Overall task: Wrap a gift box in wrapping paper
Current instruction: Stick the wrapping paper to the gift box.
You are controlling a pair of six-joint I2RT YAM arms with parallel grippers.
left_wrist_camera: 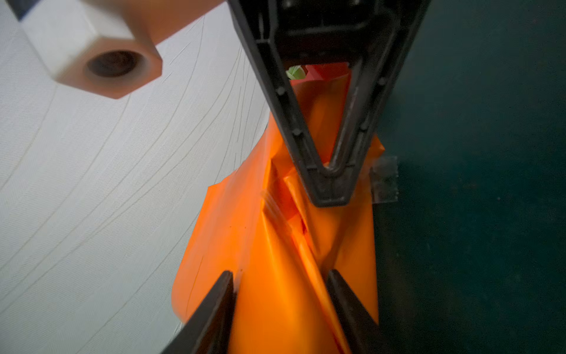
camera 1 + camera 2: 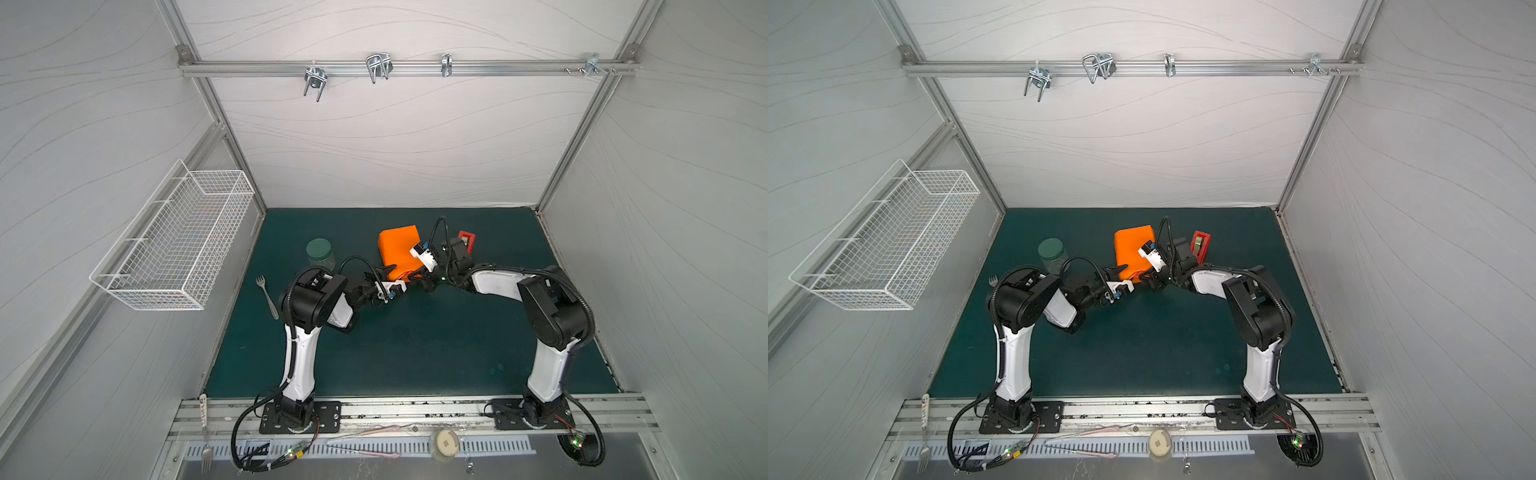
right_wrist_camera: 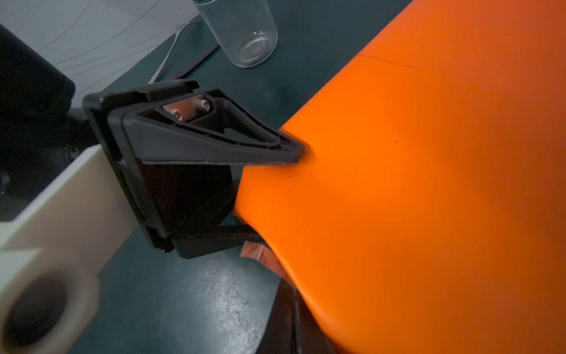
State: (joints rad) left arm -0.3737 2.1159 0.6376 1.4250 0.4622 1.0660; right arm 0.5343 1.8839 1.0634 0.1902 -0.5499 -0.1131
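Left fingers [image 1: 211,315] clamp half-wide on the glossy orange wrapping paper [image 2: 398,248], steadying the parcel on the dark green counter [image 2: 415,340] while closed right fingers [image 1: 326,190] press its end fold beside a clear tape strip [image 1: 384,180], probably to seal it; the gift box is hidden, presumably inside.

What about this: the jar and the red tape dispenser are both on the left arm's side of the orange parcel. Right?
No. Only the jar is on the left arm's side of the wrapping paper; the red tape dispenser sits on the right arm's side, as both top views show.
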